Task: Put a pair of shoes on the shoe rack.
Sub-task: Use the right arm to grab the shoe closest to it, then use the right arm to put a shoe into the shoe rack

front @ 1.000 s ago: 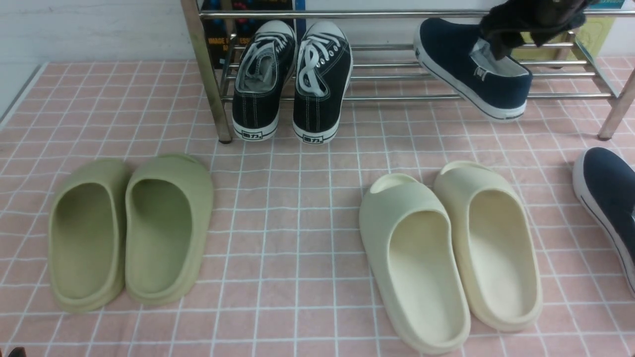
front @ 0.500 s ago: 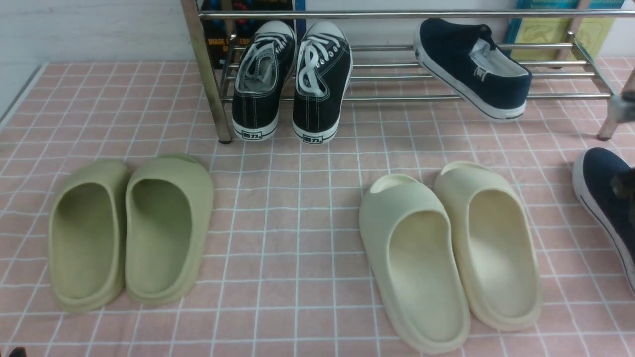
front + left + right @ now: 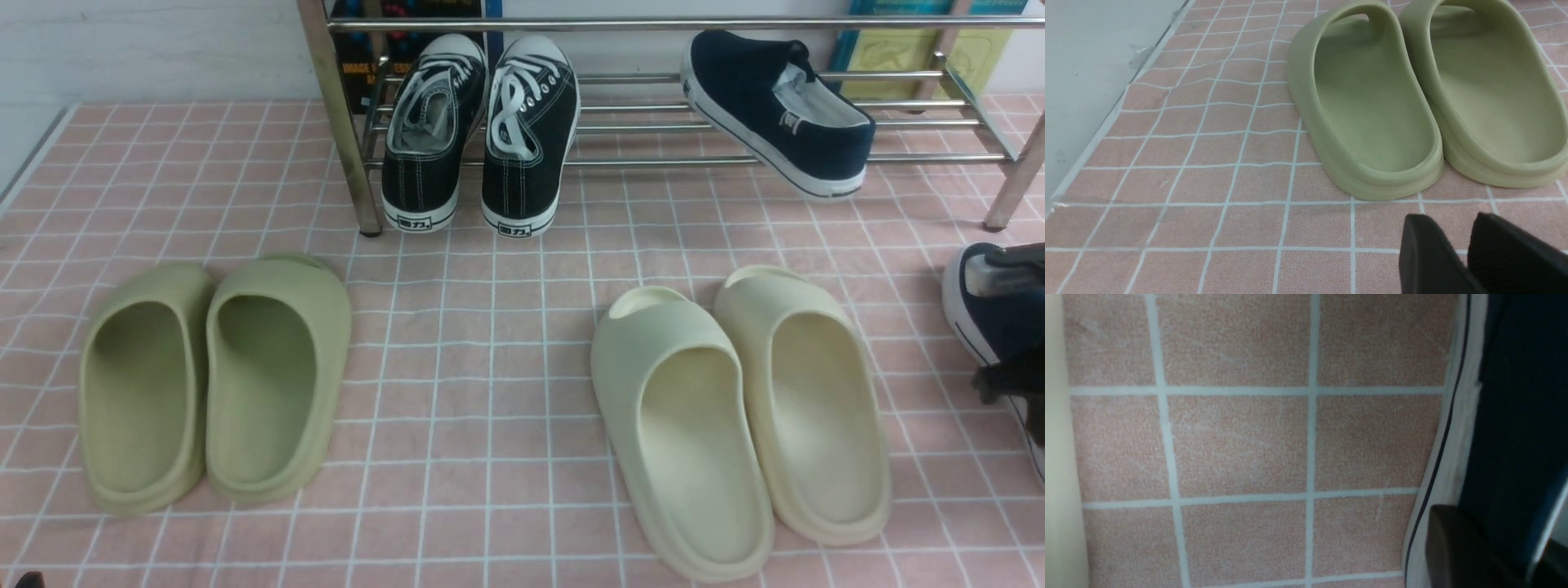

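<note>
One navy slip-on shoe [image 3: 775,106] lies tilted on the lower bars of the shiny metal shoe rack [image 3: 653,159], at its right part. The other navy shoe [image 3: 980,314] lies on the floor at the right edge, partly cut off. My right gripper [image 3: 1008,327] is low over this shoe, nearly closed. In the right wrist view its jaws [image 3: 1506,535] straddle the shoe's side wall [image 3: 1515,416], one finger outside by the white sole and one inside. My left gripper [image 3: 1461,222] hovers near the floor behind the green slides, part open and empty.
Black lace-up sneakers [image 3: 482,131] lean on the rack's left part. Green slides [image 3: 216,380] sit front left and cream slides [image 3: 743,416] front right, close to the floor shoe. The floor is a pink checked cloth [image 3: 490,327]. A rack leg [image 3: 1012,184] stands just behind the floor shoe.
My right gripper let go of the navy shoe on the rack, swung out to the right and came down onto the second navy shoe on the floor. The left arm has not moved.
</note>
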### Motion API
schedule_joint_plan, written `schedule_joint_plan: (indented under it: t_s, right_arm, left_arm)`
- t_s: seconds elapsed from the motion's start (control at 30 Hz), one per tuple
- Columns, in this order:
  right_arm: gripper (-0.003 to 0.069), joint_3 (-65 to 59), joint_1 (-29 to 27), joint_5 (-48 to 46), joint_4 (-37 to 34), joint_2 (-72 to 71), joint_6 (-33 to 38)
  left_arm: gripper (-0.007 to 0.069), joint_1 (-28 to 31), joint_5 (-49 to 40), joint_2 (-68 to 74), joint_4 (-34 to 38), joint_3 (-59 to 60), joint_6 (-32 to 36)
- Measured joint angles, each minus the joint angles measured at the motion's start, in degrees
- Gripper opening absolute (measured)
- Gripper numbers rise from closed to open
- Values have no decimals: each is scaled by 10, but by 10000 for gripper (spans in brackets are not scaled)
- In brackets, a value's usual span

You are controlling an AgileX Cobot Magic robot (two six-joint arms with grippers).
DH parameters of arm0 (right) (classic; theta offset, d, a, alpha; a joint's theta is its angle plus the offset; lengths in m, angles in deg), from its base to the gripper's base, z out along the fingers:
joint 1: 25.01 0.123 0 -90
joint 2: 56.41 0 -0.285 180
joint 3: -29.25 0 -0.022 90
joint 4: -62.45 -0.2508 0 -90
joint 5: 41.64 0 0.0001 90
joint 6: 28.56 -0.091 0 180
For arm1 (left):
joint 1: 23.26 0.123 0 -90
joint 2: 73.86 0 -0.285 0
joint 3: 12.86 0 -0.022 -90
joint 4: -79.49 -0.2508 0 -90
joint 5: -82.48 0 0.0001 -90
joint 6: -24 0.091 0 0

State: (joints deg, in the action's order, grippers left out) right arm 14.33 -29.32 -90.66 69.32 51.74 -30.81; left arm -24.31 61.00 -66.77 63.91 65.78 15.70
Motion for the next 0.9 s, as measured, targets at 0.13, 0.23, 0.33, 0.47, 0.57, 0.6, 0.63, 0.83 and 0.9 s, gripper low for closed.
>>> schedule_joint_plan:
  t_s: [0.13, 0.23, 0.33, 0.47, 0.57, 0.6, 0.63, 0.83, 0.9]
  right_arm:
    - [3, 22, 5, -33, 4, -17, -2]
    - [3, 57, 25, -68, -2, -46, 0]
    - [3, 103, 49, -77, -5, -57, 8]
    - [3, 158, 65, -76, -7, -51, 18]
    - [3, 203, 67, -80, -5, -28, 19]
    - [3, 219, 67, -83, -1, -16, 22]
    - [3, 232, 67, -87, 2, -6, 22]
    - [3, 333, 67, -110, 15, 84, 31]
    - [3, 368, 67, -111, 15, 108, 38]
  left_arm:
    - [202, 0, 0, 0, 0, 0, 0]
    - [209, 0, 0, 0, 0, 0, 0]
    - [213, 0, 0, 0, 0, 0, 0]
    - [217, 0, 0, 0, 0, 0, 0]
    - [219, 0, 0, 0, 0, 0, 0]
    - [220, 0, 0, 0, 0, 0, 0]
    - [221, 0, 0, 0, 0, 0, 0]
    - [230, 0, 0, 0, 0, 0, 0]
    - [232, 0, 0, 0, 0, 0, 0]
